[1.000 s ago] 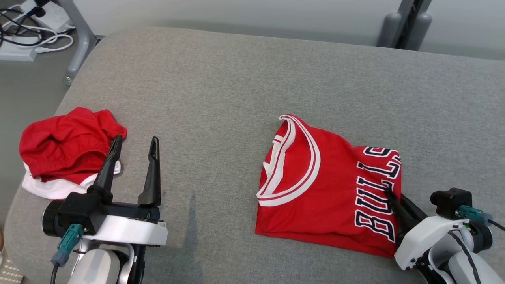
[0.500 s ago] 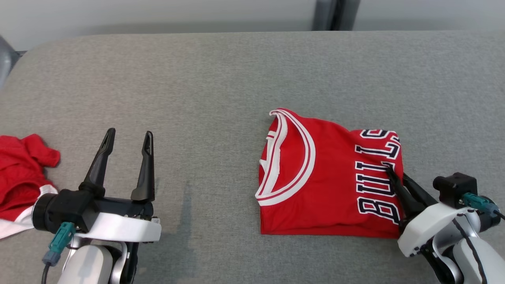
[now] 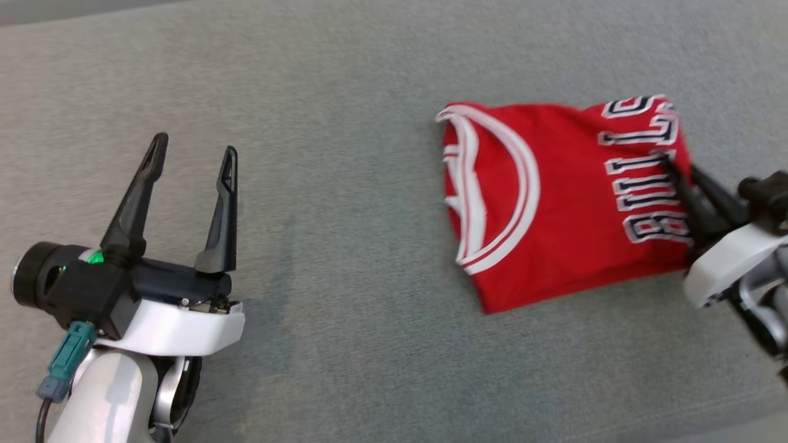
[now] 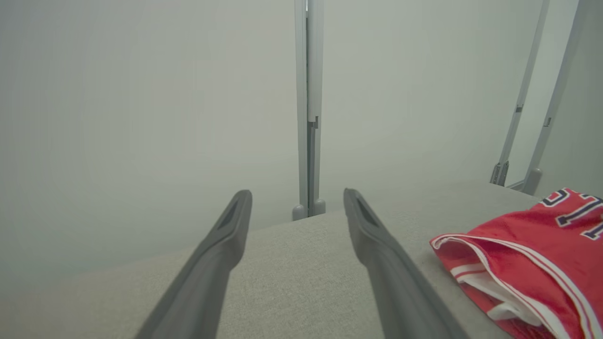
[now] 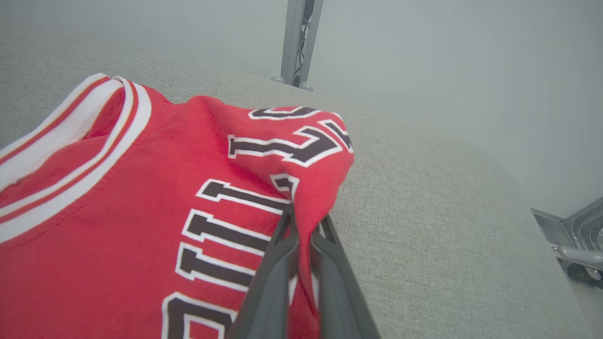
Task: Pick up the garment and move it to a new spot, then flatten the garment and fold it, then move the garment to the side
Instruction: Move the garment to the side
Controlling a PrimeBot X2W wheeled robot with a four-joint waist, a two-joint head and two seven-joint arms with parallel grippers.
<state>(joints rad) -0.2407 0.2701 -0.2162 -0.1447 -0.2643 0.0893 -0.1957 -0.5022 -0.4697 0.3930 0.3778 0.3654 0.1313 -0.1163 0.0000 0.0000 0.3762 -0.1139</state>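
Red fabric with white-edged dark lettering marks the jersey [image 3: 554, 197], which lies folded into a compact, roughly rectangular packet on the grey cushion [image 3: 345, 123]. It sits toward the right side of the head view, slightly askew. Its neckline, banded in white and red, curves across the packet's left part, and the lettering runs along the right edge.

The right gripper [image 3: 668, 161] comes in from the lower right with its two dark fingers closed on that lettered edge. In the right wrist view the fingers [image 5: 282, 245] pinch a small raised ridge of the red cloth between them, right at the letters. The cloth bunches up around the grip, while the rest of the packet lies on the cushion.

The left gripper [image 3: 196, 144] is held over the cushion at the lower left of the head view, well apart from the jersey. Its jaws are spread wide with nothing between them. In the left wrist view its fingers frame bare cushion, and the neckline end of the jersey lies off to the right, with layers of white trim showing in the opening. Beyond the cushion's far edge stand a pale wall [image 4: 141, 94] and a grey metal post [image 4: 308, 108].
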